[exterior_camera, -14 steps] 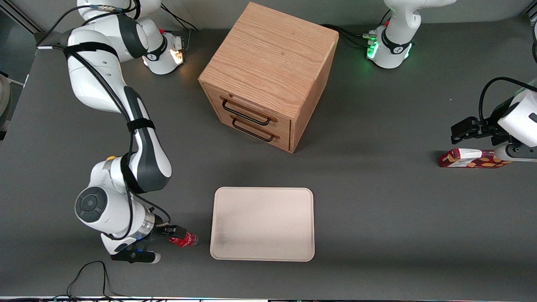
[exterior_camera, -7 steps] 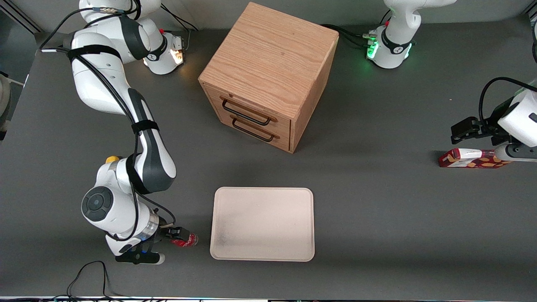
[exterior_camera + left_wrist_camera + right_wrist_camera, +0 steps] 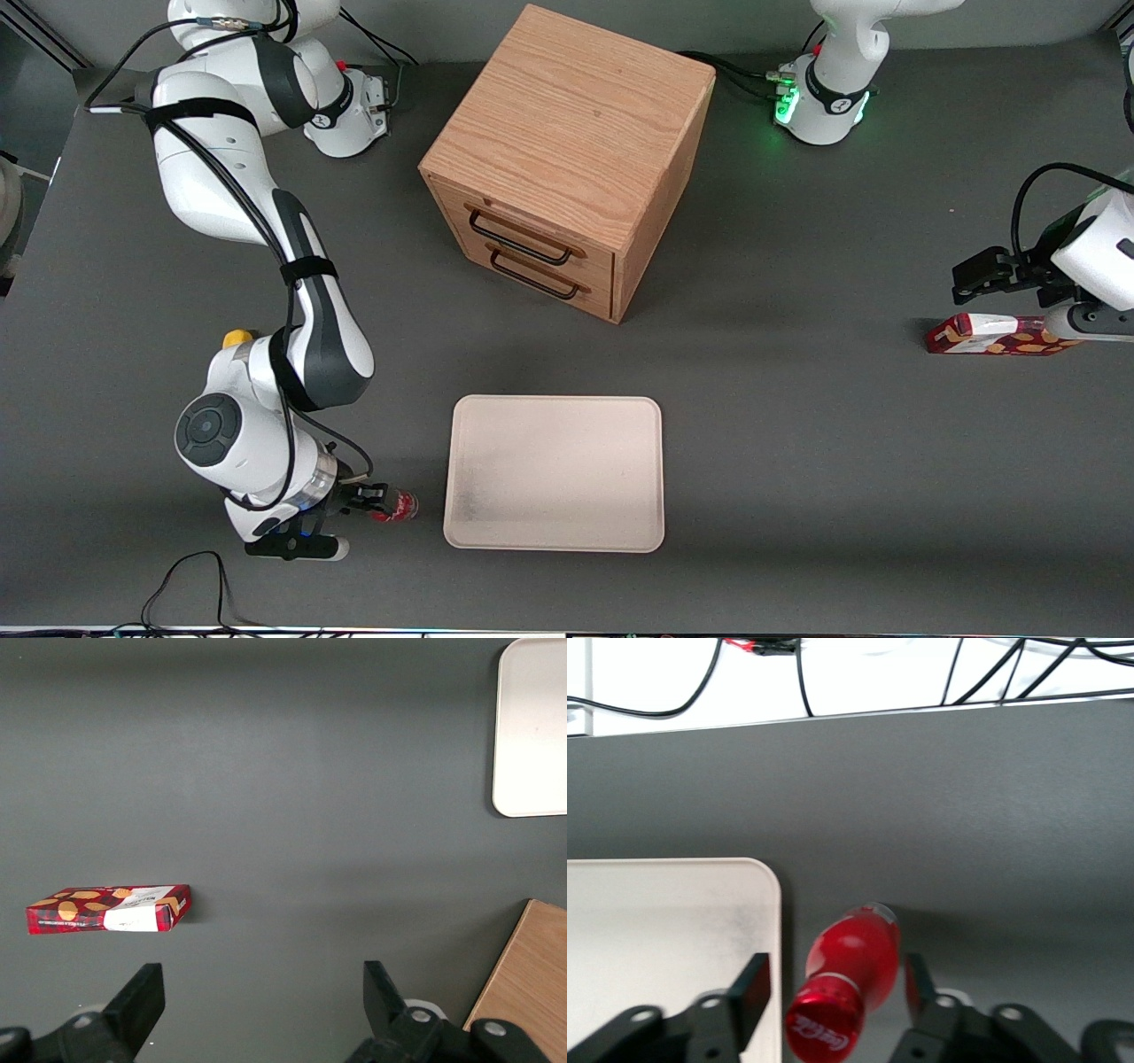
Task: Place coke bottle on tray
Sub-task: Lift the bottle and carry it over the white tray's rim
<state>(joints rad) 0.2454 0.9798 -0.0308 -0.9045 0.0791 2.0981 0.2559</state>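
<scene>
The coke bottle (image 3: 399,506) (image 3: 855,961), small with a red cap and red label, stands upright on the grey table. It is close beside the short edge of the cream tray (image 3: 554,474) (image 3: 664,930) at the working arm's end. My gripper (image 3: 374,501) (image 3: 835,981) is over the bottle's cap end and open. One finger stands on each side of the bottle's neck with a gap to each, and the cap points toward the wrist camera. One finger hangs over the tray's rim. Nothing lies on the tray.
A wooden two-drawer cabinet (image 3: 567,159) stands farther from the front camera than the tray. A yellow lemon (image 3: 236,338) peeks out by the working arm's wrist. A flat red carton (image 3: 997,335) (image 3: 106,908) lies toward the parked arm's end. Cables (image 3: 190,576) trail at the table's near edge.
The working arm's wrist has moved only a little. The bottle has stayed where it stood.
</scene>
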